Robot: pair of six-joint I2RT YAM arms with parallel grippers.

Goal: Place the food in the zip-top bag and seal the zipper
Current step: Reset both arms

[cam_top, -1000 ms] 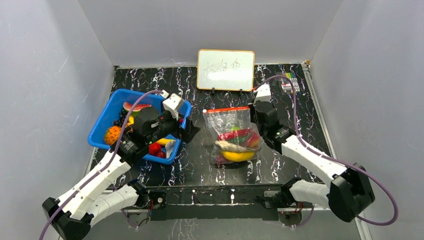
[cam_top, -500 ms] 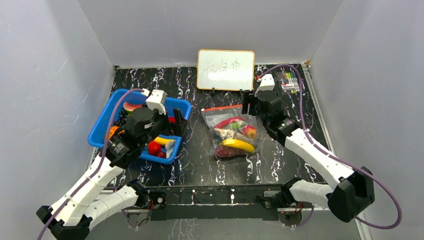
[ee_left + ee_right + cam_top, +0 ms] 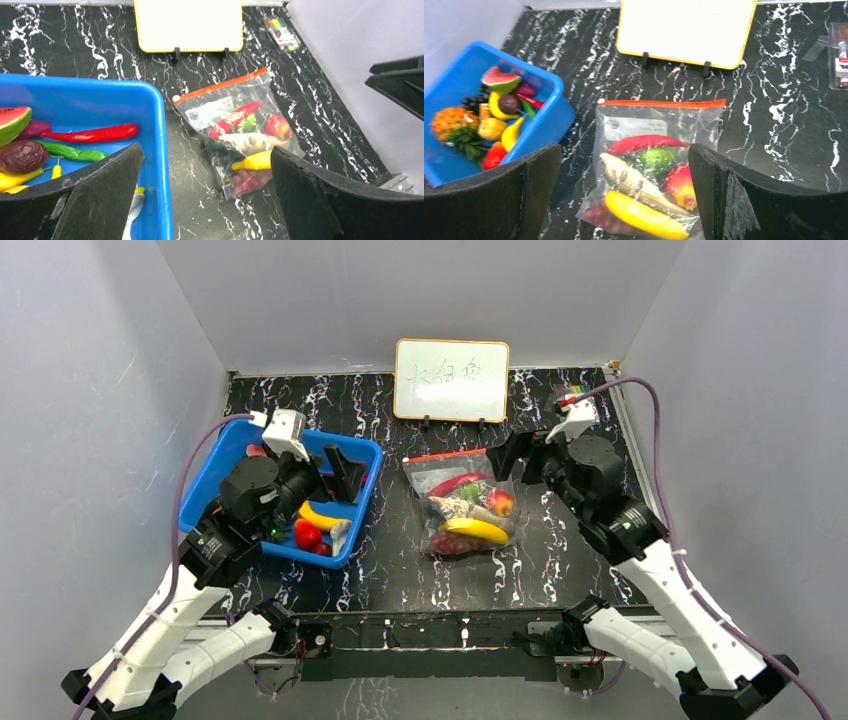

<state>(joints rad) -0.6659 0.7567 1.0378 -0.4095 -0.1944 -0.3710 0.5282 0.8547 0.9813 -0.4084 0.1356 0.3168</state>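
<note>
Looks like a robot lab booth: grey panels [image 3: 100,390] walling a black marbled desk [image 3: 400,575], whiteboard [image 3: 452,379] propped at the back.

From above, the white left arm [image 3: 262,490] hides much of the blue plastic basket [image 3: 362,498]. Handwriting on the yellow-rimmed whiteboard [image 3: 451,379] is too small to read. The right wrist view's edge cuts the clear marker packet [image 3: 839,55].

White-and-black arms [image 3: 185,598], purple cables [image 3: 181,490]

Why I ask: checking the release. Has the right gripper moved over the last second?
Yes. The right gripper has risen off the bag, jaws open, its wrist now right of the whiteboard.
</note>
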